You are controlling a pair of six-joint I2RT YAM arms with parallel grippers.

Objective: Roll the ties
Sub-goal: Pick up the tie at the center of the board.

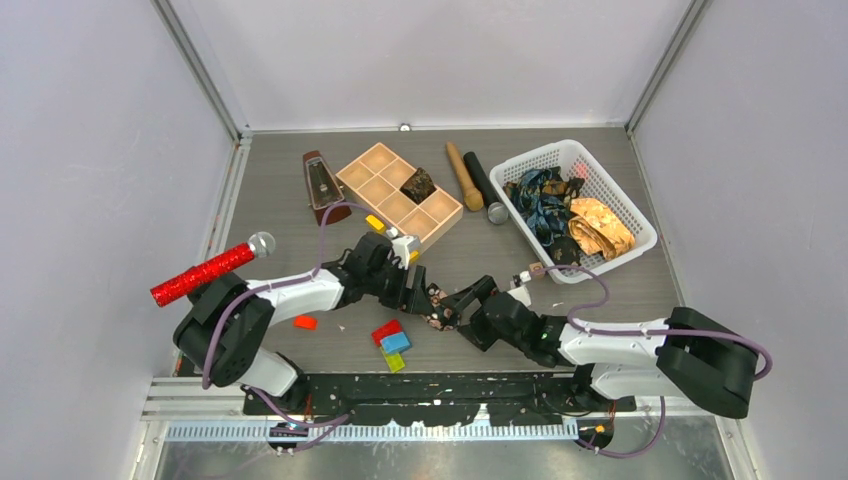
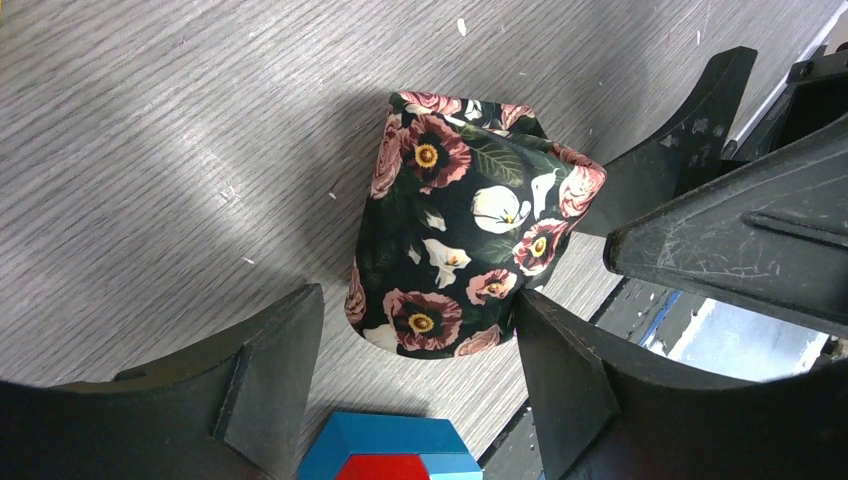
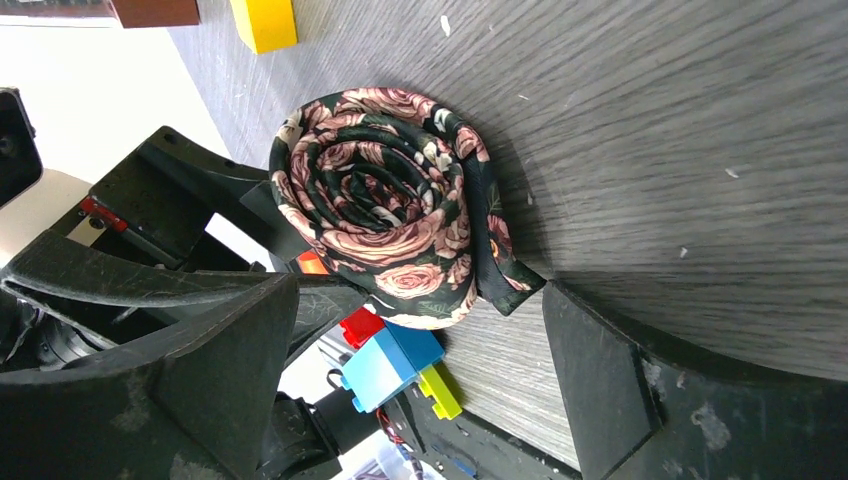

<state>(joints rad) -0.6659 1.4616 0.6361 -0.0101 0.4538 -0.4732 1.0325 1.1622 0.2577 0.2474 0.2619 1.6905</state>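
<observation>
Tie, rolled, on the desk, lying between my left jaws and my right jaws; both pairs spread, neither pinching it.

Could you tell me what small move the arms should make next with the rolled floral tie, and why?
Probably close the right gripper on the rolled floral tie. The roll looks nearly finished and lies between that gripper's open fingers, with the left gripper also open around it; a gentle pinch should keep it from unwinding on the way to the wooden tray, where another rolled tie sits.
</observation>
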